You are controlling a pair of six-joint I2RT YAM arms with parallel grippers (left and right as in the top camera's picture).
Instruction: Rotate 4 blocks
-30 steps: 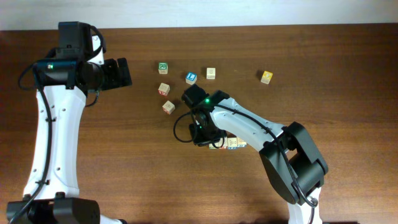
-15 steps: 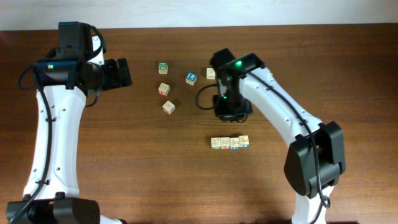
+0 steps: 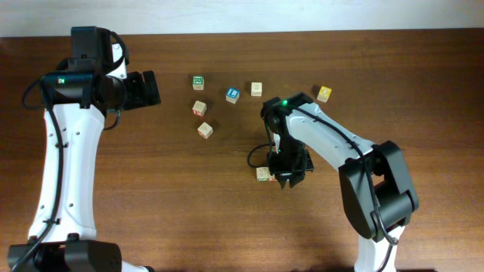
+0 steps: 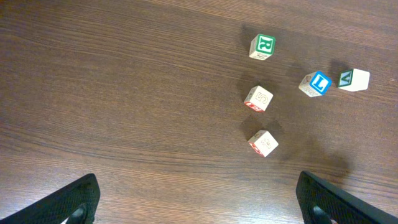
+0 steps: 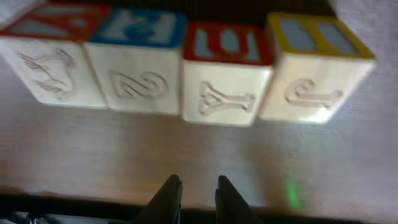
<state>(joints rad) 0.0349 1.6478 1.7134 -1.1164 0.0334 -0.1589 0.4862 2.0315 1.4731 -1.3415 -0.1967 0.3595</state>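
Note:
The 4 blocks stand touching in one short line, filling the top of the right wrist view: a red-topped one (image 5: 56, 56), a blue-topped one (image 5: 134, 62), a red-topped one (image 5: 225, 74) and a yellow-edged one (image 5: 314, 68). My right gripper (image 5: 198, 186) hovers just in front of them, jaws only narrowly open, nothing between them. From overhead the right gripper (image 3: 290, 175) covers most of the line; only the leftmost block (image 3: 262, 174) shows. My left gripper (image 4: 211, 202) is wide open and empty over bare table, at the back left (image 3: 147, 88).
Loose cubes lie at the back: a green R cube (image 3: 198, 81), a blue cube (image 3: 232, 94), a pale cube (image 3: 256, 89), a yellow cube (image 3: 324, 93), and two pale red-printed cubes (image 3: 199, 108) (image 3: 205, 130).
The right arm lifted off the line's left end, swung back toward the loose cubes, then came down over the line's right part. The left arm has not moved.

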